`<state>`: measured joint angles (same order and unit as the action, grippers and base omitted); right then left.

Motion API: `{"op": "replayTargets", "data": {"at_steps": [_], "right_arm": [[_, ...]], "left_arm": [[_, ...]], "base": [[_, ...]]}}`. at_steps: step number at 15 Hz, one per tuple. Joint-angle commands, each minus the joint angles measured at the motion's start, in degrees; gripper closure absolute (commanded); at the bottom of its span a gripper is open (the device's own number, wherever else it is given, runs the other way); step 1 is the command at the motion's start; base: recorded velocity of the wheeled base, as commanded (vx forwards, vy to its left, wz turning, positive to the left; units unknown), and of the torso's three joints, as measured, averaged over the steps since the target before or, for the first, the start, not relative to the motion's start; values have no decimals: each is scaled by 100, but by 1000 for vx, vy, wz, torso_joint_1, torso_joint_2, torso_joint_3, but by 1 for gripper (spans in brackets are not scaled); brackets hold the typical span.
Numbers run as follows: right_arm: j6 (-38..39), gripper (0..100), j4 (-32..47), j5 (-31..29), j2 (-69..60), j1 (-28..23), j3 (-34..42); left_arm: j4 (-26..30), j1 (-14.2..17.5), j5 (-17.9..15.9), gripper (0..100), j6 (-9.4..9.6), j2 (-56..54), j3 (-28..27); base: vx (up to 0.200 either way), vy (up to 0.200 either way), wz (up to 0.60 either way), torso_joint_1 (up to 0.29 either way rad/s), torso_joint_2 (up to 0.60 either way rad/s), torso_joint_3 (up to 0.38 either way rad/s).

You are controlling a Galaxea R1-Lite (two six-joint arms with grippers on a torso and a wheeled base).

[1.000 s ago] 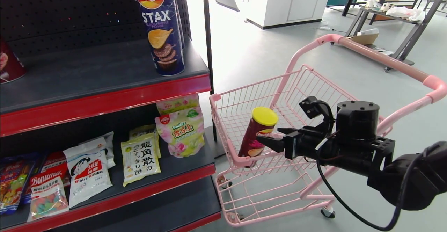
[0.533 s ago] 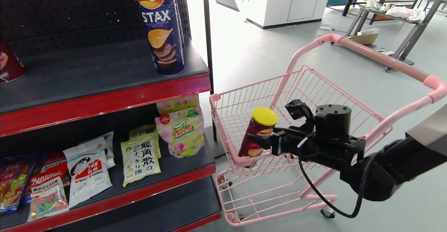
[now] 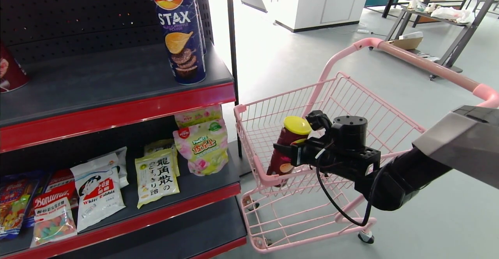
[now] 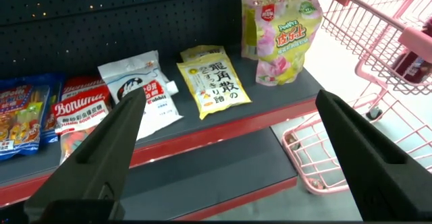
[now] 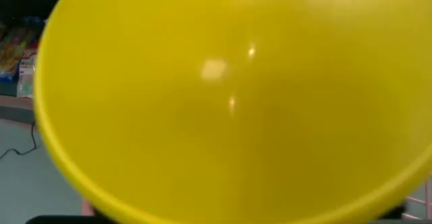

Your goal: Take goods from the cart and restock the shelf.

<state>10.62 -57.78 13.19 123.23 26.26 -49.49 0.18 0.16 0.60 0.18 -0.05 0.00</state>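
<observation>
A maroon chip can [image 3: 284, 155] with a yellow lid [image 3: 297, 125] stands slightly tilted in the front corner of the pink cart [image 3: 273, 99]. My right gripper [image 3: 286, 149] comes in from the right and sits against the can just below the lid. The right wrist view looks straight at the lid [image 5: 229, 96] from very close. My left gripper [image 4: 231, 94] hangs open in front of the lower shelf [image 4: 223, 126] with nothing between its fingers. The cart [image 4: 378, 21] and the can [image 4: 412, 62] also show in the left wrist view.
A tall blue chip can [image 3: 181, 32] stands at the right end of the upper shelf [image 3: 97, 79], which has bare room to its left. Several snack bags [image 3: 156, 177] lie on the lower shelf. A black pole [image 3: 233, 56] stands between shelf and cart.
My right gripper has moved left across the cart to the maroon can. The can's lid has shifted slightly up and the can leans a little more.
</observation>
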Motion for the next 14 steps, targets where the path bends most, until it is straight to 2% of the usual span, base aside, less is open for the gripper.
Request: {"op": "replayTargets", "data": {"at_steps": [1,3,5,7,8,10,12,14], "right_arm": [[-7,100,4,-1,43,-24,-131],[-25,100,48,-53,-203,-42,-236],[-33,100,487,-62,-854,-51,-500],[-42,100,1727,-62,-2005,-165,-1168],[-42,100,1727,-62,-2005,-165,-1168],[-95,100,3599,-80,-3508,-156,-1660],[-420,100,4381,-150,-4167,-165,-1511],[-614,100,5058,-238,-5169,-165,-605]], "left_arm": [[-1,2,2,0,-1,5,0],[-1,2,-7,0,-1,5,0],[-1,2,2,0,-9,5,0],[-1,-7,2,0,-9,5,0],[-1,-7,2,0,-9,5,0],[-1,2,2,0,-9,5,0],[-1,-7,-7,0,-9,5,0],[-1,2,-7,0,-9,5,0]], "base": [[0,0,0,0,0,0],[0,0,0,0,0,0],[0,0,0,0,0,0],[0,0,0,0,0,0],[0,0,0,0,0,0],[0,0,0,0,0,0],[0,0,0,0,0,0],[0,0,0,0,0,0]]}}
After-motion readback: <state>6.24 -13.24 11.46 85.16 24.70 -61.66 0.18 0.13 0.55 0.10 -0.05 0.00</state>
